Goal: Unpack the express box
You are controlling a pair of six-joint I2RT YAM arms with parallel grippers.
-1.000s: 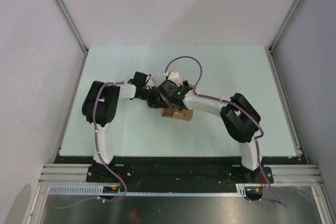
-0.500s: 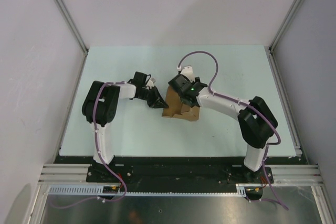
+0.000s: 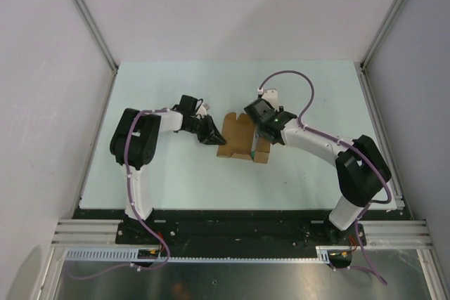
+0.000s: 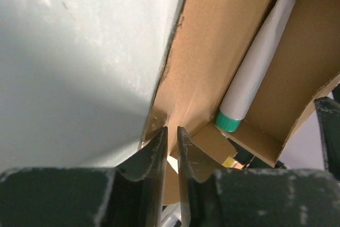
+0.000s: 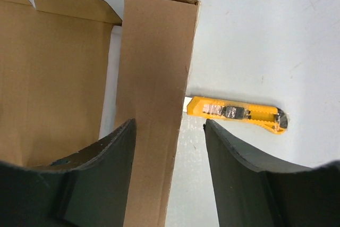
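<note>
Top external view: the pale, matte table (image 3: pixel 162 89) bears the box (image 3: pixel 235 135) at its centre. The box is plain brown cardboard, folded open with rectangular flaps standing up. The left gripper (image 3: pixel 213 133) sits at the box's 9 o'clock edge, and the right gripper (image 3: pixel 264 135) is over its 3 o'clock side.

In the left wrist view, the dark, rough-surfaced fingers (image 4: pixel 154 155) stand almost together with only a thin slit between them. Their tips meet the cardboard's edge, but I cannot tell whether they pinch it. Inside the box lies a smooth white tube (image 4: pixel 257 62), its round teal cap (image 4: pixel 229 122) toward 6 o'clock.

The right gripper's fingers are spread wide and hold nothing. A long, narrow flap (image 5: pixel 154 104) runs between them. Just beside the flap, at its 3 o'clock, a slim yellow knife (image 5: pixel 236 114) with a black tip lies on the table.
</note>
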